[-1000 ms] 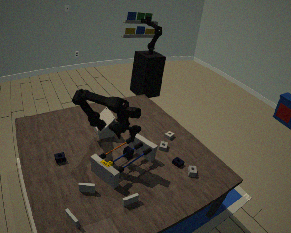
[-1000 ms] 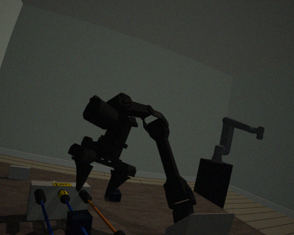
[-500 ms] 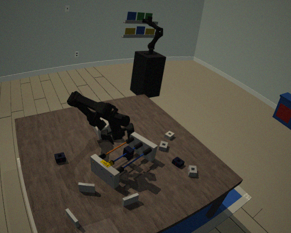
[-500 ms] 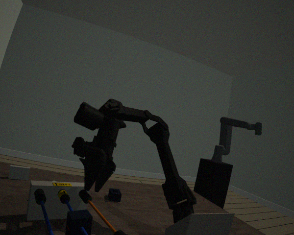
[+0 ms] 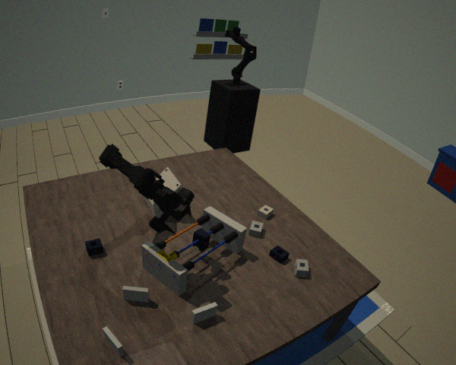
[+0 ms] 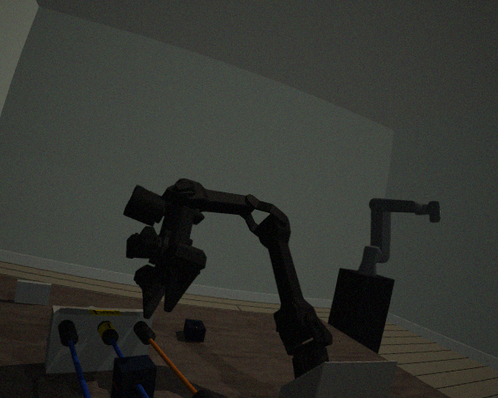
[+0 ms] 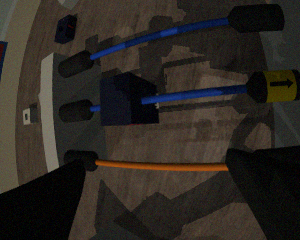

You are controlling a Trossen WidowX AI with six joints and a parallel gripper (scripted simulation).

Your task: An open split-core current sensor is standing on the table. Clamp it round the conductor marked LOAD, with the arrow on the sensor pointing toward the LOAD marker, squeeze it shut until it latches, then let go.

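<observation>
The dark navy sensor (image 5: 201, 239) (image 6: 133, 376) (image 7: 115, 102) sits around the middle blue conductor (image 7: 205, 94), whose right end in the wrist view bears a yellow marker (image 7: 281, 86) with an arrow pointing away from the sensor. It looks like a closed block; whether it is latched cannot be told, and its own arrow is not visible. A yellow LOAD label (image 5: 167, 255) (image 6: 105, 312) tops the near end plate. My gripper (image 5: 175, 223) (image 6: 158, 312) (image 7: 158, 163) is open and empty, above and beside the rack on the orange conductor's side, apart from the sensor.
The orange conductor (image 5: 183, 232) (image 7: 160, 166) and another blue one (image 5: 210, 251) (image 7: 165, 32) flank the middle one between two grey end plates (image 5: 163, 271) (image 5: 224, 227). Other dark blocks (image 5: 94, 248) (image 5: 279, 253), white blocks and small upright plates stand around the rack.
</observation>
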